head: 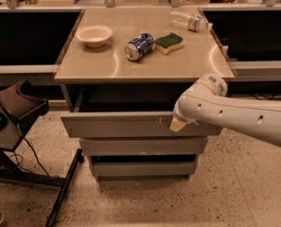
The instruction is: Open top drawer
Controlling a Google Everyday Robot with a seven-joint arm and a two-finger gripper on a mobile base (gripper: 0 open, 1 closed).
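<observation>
The top drawer (116, 124) is a wide grey handleless panel under the tan counter, with small white scuffs right of centre. It stands pulled out from the cabinet, with a dark gap behind its front. My white arm reaches in from the right, and my gripper (179, 123) sits at the drawer's upper edge right of centre, its tan tip against the front panel. Two smaller grey drawers (142, 145) sit below it.
On the counter (197, 60) lie a white bowl (94, 34), a blue can (139, 46) on its side, a green-and-yellow sponge (169, 42) and a plastic bottle (191, 21). A dark chair (17, 109) with a black stand is at left on the speckled floor.
</observation>
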